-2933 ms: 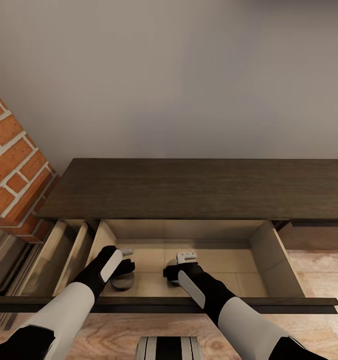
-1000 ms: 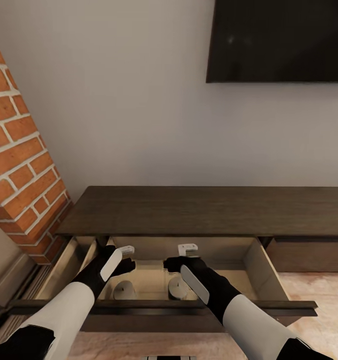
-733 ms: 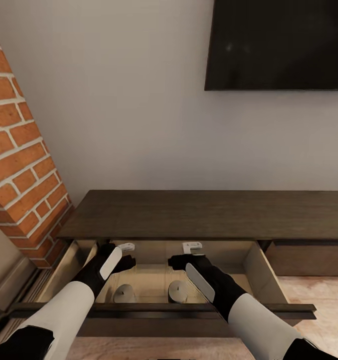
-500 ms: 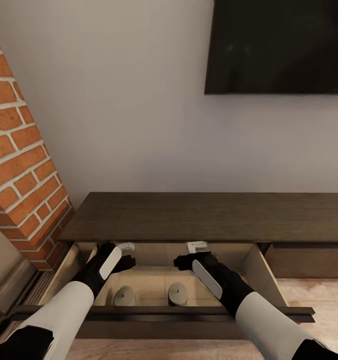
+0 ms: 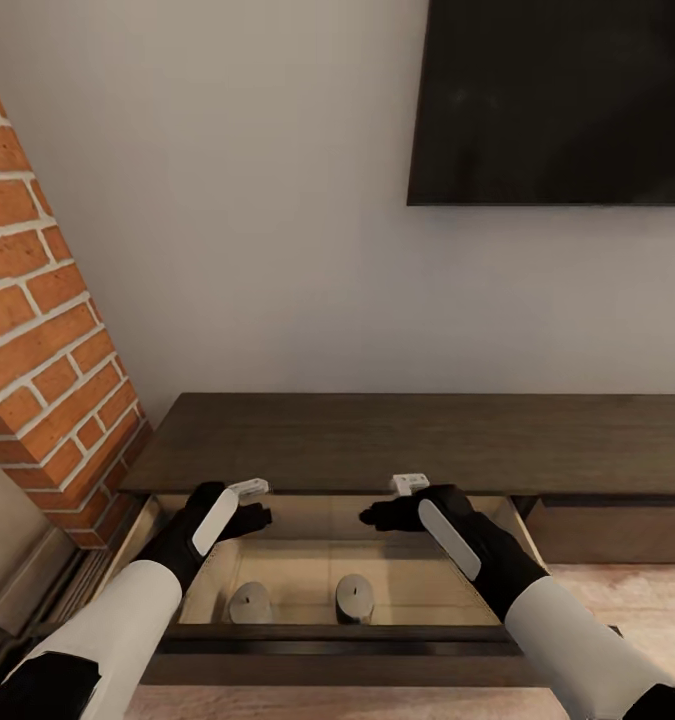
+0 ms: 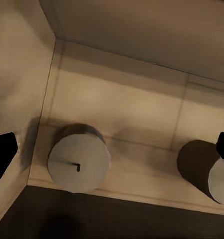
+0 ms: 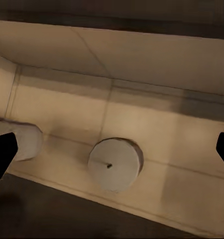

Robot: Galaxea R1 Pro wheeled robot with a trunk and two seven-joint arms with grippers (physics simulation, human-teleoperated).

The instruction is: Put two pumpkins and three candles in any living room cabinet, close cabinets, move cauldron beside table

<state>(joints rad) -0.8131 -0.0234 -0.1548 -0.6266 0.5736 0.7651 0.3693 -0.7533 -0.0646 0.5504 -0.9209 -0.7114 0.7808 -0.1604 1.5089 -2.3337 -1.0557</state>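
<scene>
The cabinet point(image 5: 407, 440) is a long dark-brown console with one wide drawer point(image 5: 377, 642) pulled out, pale beige inside. Two grey-tan candles stand upright on the drawer floor near its front: one candle point(image 5: 249, 603) point(image 6: 79, 164) on the left, the other candle point(image 5: 355, 598) point(image 7: 114, 164) beside it. My left gripper point(image 5: 258, 502) point(image 6: 113, 149) hovers open above the left candle. Over the drawer's back right, my right gripper point(image 5: 395, 497) point(image 7: 113, 152) is also open, holding nothing. The pumpkins and the cauldron are out of view.
A red brick column point(image 5: 47, 330) rises close on the left. A black screen point(image 5: 557, 100) hangs on the wall above the console. To the right is a shut drawer front point(image 5: 617, 530), with wood floor point(image 5: 637, 600) below it.
The camera has tilted up, bringing the screen into view. Both grippers have risen off the two candles, which stay on the drawer floor. The right gripper has drifted right.
</scene>
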